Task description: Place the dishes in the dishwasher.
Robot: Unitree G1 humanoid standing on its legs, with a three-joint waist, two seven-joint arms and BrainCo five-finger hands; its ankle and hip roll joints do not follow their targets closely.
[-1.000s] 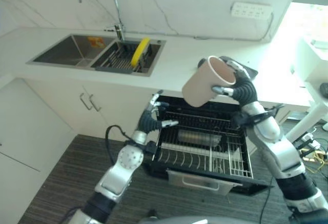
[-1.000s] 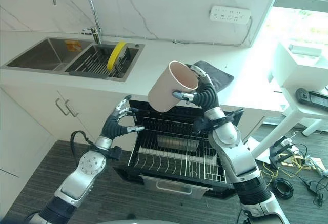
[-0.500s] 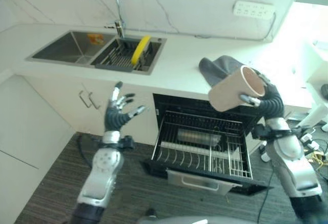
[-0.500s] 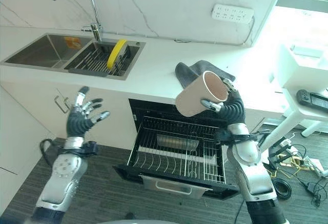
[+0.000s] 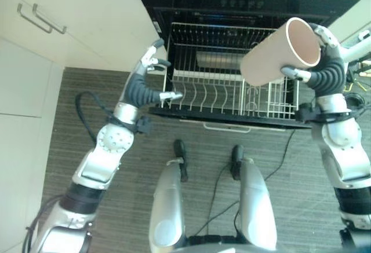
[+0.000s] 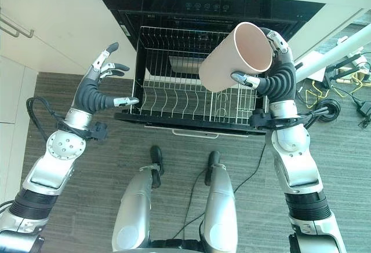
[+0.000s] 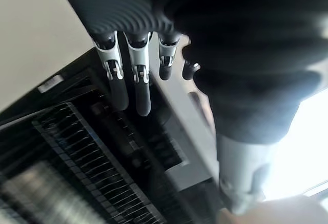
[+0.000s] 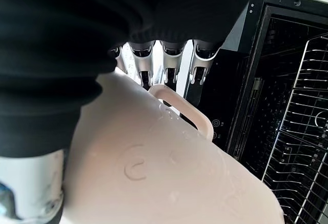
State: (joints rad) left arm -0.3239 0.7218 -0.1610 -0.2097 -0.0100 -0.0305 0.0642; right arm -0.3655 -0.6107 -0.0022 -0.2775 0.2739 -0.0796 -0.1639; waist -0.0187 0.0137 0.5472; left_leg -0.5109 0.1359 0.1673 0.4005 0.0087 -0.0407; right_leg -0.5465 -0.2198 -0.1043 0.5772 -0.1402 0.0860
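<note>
The right robot hand (image 6: 272, 76), fingers wrapped round the pink cup (image 6: 235, 56), now hovers over the pulled-out rack (image 6: 191, 99), the left robot hand (image 6: 95, 94) back beside it, open-fingered, ready for loading.

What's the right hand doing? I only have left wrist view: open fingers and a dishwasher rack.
Observer: The right hand is shut on a beige cup, held on its side in the air.
Operator: Over the rack?
Observer: Seen from the head, it hangs above the right part of the pulled-out rack, not yet in it.
Operator: Grip?
Observer: Right wrist view shows the fingers reaching past the cup's handle.
</note>
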